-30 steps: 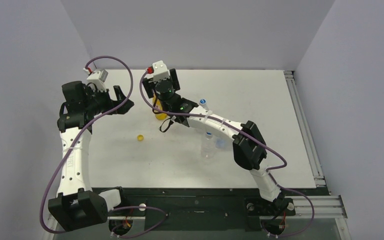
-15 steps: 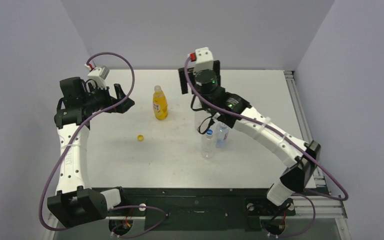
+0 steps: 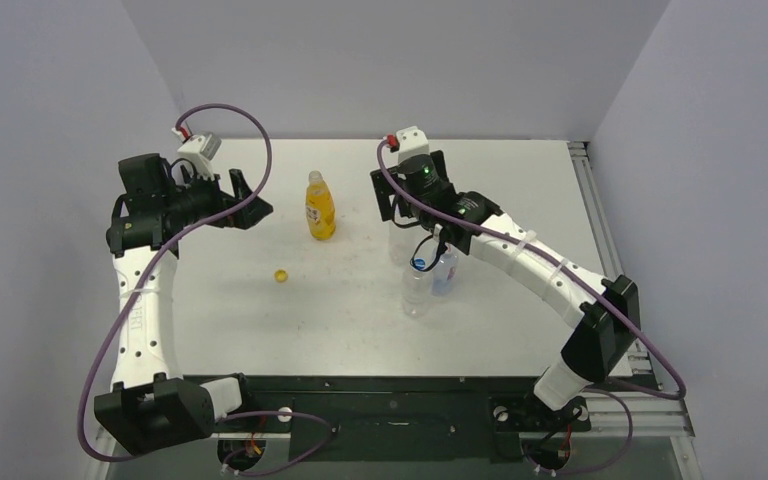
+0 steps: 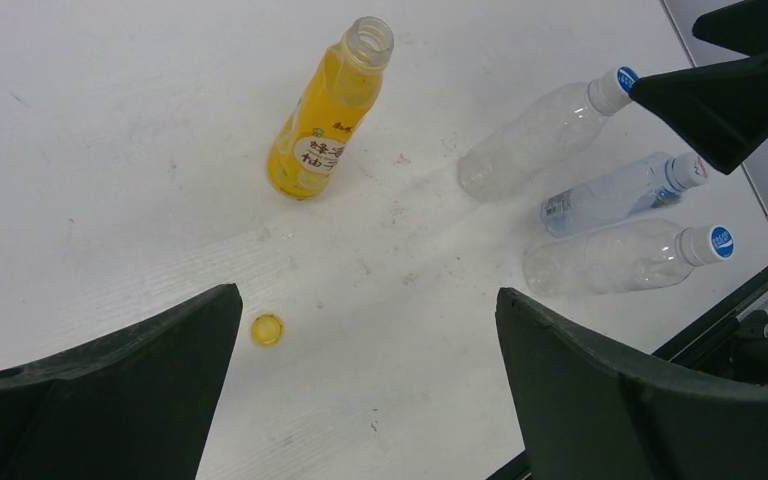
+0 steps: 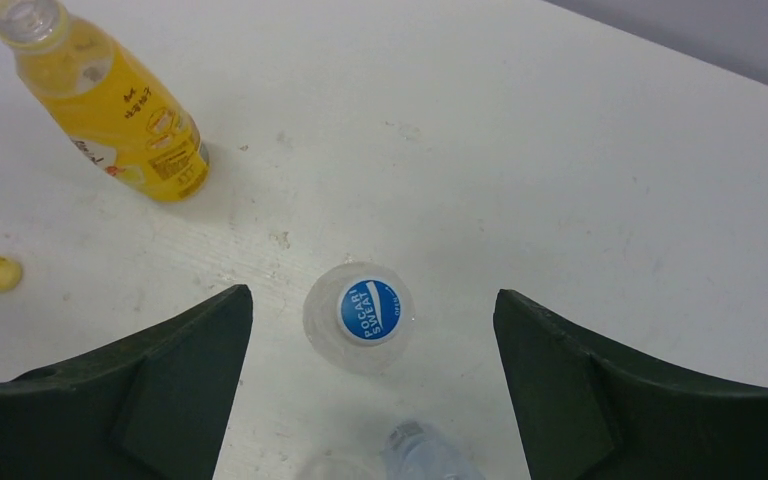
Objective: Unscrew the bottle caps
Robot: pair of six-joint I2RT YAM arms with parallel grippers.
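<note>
White surface point(image 3: 260, 330), top view: the uncapped yellow-orange bottle point(image 3: 320, 207) stands far-centre, its yellow cap point(image 3: 280, 275) lying apart, nearer. Left wrist view: left jaws spread; two of three clear bottles point(image 4: 540, 130) wear blue-topped caps point(image 4: 717, 243); orange liquid fills the open bottle. Right wrist view: right jaws spread, flanking one capped clear bottle without touching.

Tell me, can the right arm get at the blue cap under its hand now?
Probably yes. The right hand is open directly above the blue cap, with nothing between them; the yellow bottle stands well to the side.
</note>
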